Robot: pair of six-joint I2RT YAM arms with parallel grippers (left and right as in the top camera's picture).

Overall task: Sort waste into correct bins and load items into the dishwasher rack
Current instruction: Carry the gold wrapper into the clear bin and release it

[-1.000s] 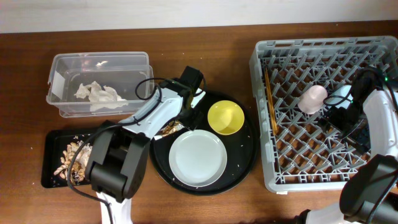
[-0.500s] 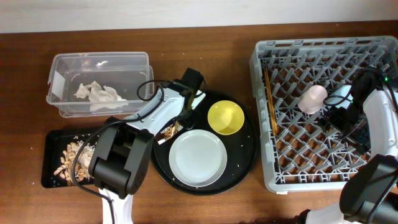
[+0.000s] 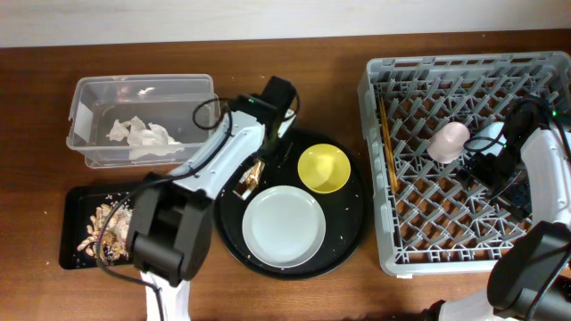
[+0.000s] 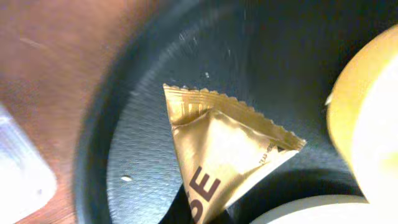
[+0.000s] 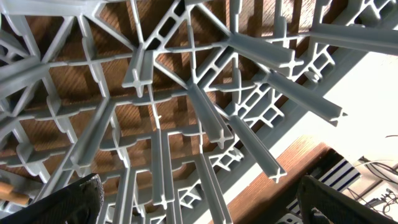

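Observation:
My left gripper (image 3: 255,166) is shut on the brown-and-gold wrapper (image 3: 247,178) over the left part of the round black tray (image 3: 357,234). In the left wrist view the wrapper (image 4: 217,149) hangs from the gripper (image 4: 200,216) just above the tray floor. A yellow bowl (image 3: 323,168) and a pale plate (image 3: 283,225) sit on the same tray. My right gripper (image 3: 488,162) stands open over the grey dishwasher rack (image 3: 384,259), right of a pink cup (image 3: 449,141). Chopsticks (image 3: 385,143) lie along the rack's left side. The right wrist view shows its gripper (image 5: 208,205) empty above the rack's pegs (image 5: 205,115).
A clear plastic box (image 3: 86,98) at the back left holds crumpled white tissue (image 3: 138,134). In front of it a flat black tray (image 3: 71,209) holds tan food scraps (image 3: 98,227). The yellow bowl's rim (image 4: 367,118) is close to the wrapper's right.
My left gripper has closed on the wrapper and raised it off the tray floor, and the wrist has moved back. The right arm has not moved.

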